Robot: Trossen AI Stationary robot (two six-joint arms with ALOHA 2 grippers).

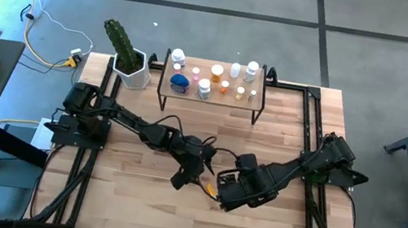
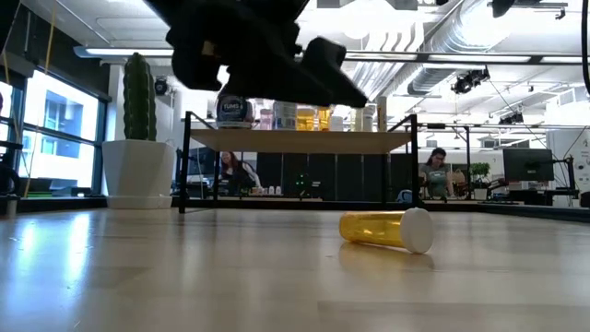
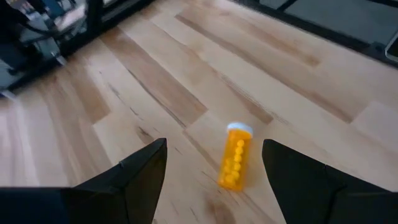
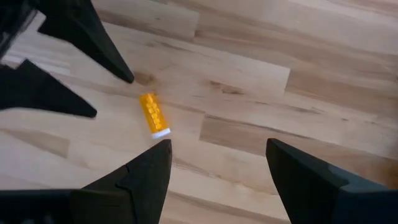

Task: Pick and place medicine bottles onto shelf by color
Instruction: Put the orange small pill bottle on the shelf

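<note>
An orange pill bottle with a white cap (image 3: pixel 235 155) lies on its side on the wooden table, in front of the shelf (image 1: pixel 190 96); it also shows in the low view as the orange bottle (image 2: pixel 383 229). Several white, orange, blue and pink bottles (image 1: pixel 216 72) stand on the shelf's plank. My left gripper (image 3: pixel 214 144) hovers open over the table with the lying bottle ahead between its fingers, apart from them. My right gripper (image 4: pixel 217 146) is open close by, with the bottle (image 4: pixel 152 114) beyond its fingertips.
A white hexagonal pot with a green cactus (image 1: pixel 132 68) stands at the shelf's left end. Black frame rails (image 1: pixel 311 121) run along the table's sides. The two grippers (image 1: pixel 197 173) are close together at mid-table. People sit in the room behind (image 2: pixel 435 171).
</note>
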